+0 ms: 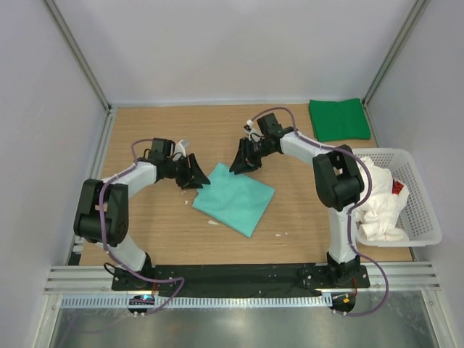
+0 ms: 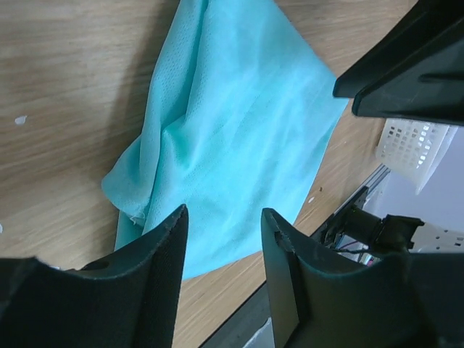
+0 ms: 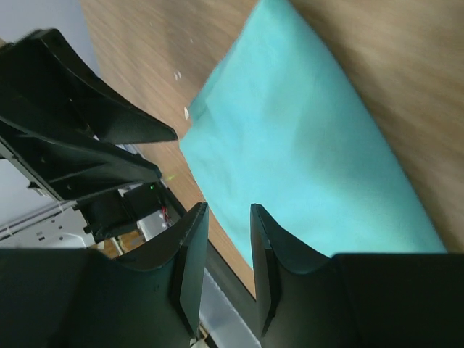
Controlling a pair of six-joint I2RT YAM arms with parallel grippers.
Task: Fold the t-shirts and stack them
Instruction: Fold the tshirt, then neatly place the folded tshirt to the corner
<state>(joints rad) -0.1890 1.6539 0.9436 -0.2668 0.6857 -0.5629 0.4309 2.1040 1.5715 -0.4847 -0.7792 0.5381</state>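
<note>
A mint-teal t-shirt (image 1: 235, 197) lies folded into a rough square in the middle of the wooden table (image 1: 145, 232); it fills the left wrist view (image 2: 232, 123) and the right wrist view (image 3: 304, 138). My left gripper (image 1: 194, 174) hovers just off its left corner, open and empty (image 2: 223, 217). My right gripper (image 1: 243, 161) hovers over its far corner, open with nothing between the fingers (image 3: 228, 214). A dark green t-shirt (image 1: 338, 118) lies folded at the back right. A white t-shirt (image 1: 380, 203) is crumpled in the basket.
A white plastic lattice basket (image 1: 420, 210) stands at the right edge of the table, also seen in the left wrist view as the basket (image 2: 409, 145). Grey walls close in the table at the back and sides. Small white specks (image 1: 212, 222) lie near the teal shirt.
</note>
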